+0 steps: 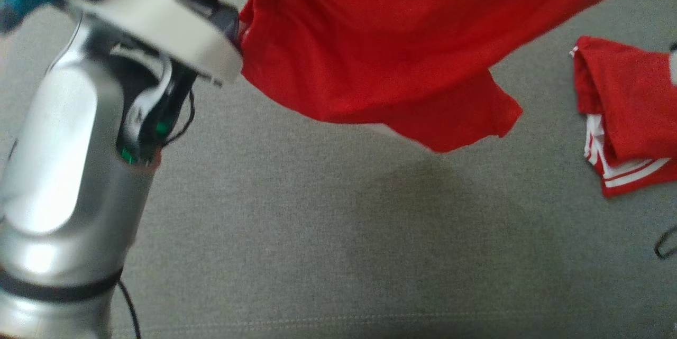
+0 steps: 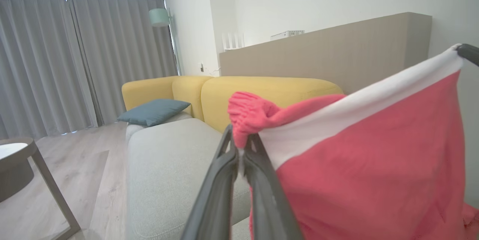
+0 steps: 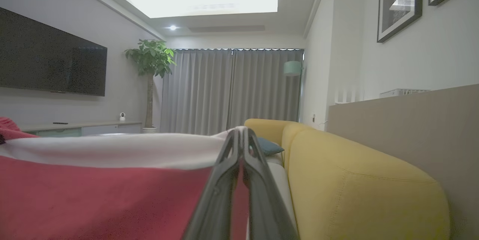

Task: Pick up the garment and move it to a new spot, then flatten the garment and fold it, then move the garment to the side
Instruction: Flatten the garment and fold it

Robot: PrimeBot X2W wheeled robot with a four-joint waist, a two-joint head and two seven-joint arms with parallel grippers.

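The red garment (image 1: 402, 48) with a white band hangs spread in the air above the grey seat (image 1: 317, 233), throwing a shadow on it. My left gripper (image 2: 241, 144) is shut on a bunched corner of the garment (image 2: 374, 157). My left arm (image 1: 69, 159) rises at the left of the head view, its wrist meeting the cloth's left edge. My right gripper (image 3: 242, 133) is shut on the white band of the garment (image 3: 93, 195) at the other corner. Its dark tip (image 2: 469, 52) also shows at the cloth's far corner in the left wrist view.
A second red garment with white stripes (image 1: 624, 111) lies folded on the seat at the right, a dark cable loop (image 1: 664, 246) below it. A yellow sofa back (image 3: 355, 180) runs behind the seat, with a blue cushion (image 2: 153, 111) and a side table (image 2: 22, 165) farther off.
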